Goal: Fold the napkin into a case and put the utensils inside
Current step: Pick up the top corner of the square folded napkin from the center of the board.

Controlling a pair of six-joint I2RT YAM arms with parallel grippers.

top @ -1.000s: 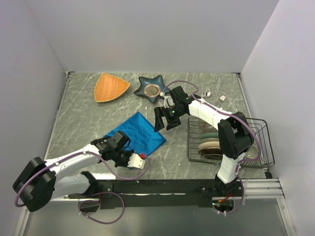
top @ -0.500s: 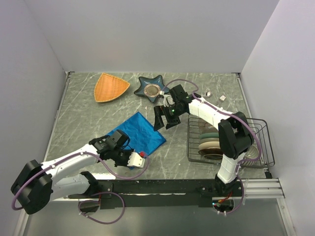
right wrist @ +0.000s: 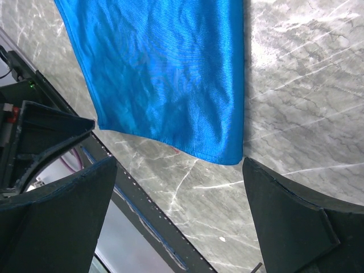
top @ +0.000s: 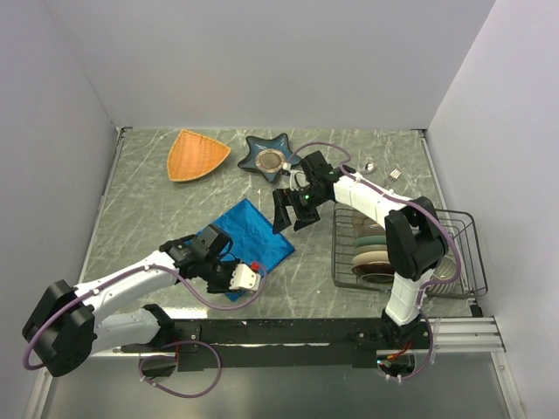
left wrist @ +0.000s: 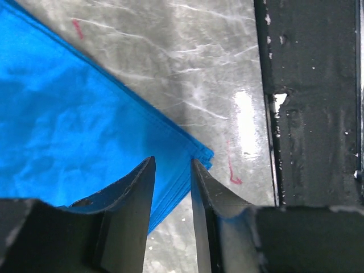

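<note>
The bright blue napkin [top: 251,234] lies folded flat on the marble table, one corner toward the back. In the left wrist view its layered near edge [left wrist: 85,131] runs between my fingers. My left gripper [top: 225,266] [left wrist: 172,162] stands over that near edge, jaws only narrowly parted, with cloth and table showing in the gap. My right gripper [top: 293,211] [right wrist: 179,170] is wide open and empty above the napkin's right corner [right wrist: 170,74]. The spoon [top: 369,165] and fork [top: 396,174] lie at the back right. No case shows.
An orange triangular dish [top: 196,155] and a dark star-shaped dish [top: 266,157] stand at the back. A wire rack [top: 463,253] with plates and bowls stands at the right. The black rail [left wrist: 313,114] runs along the near edge, close to the left gripper.
My left gripper has risen a little and opened slightly, still over the napkin's near edge. The right arm and the napkin have hardly moved.
</note>
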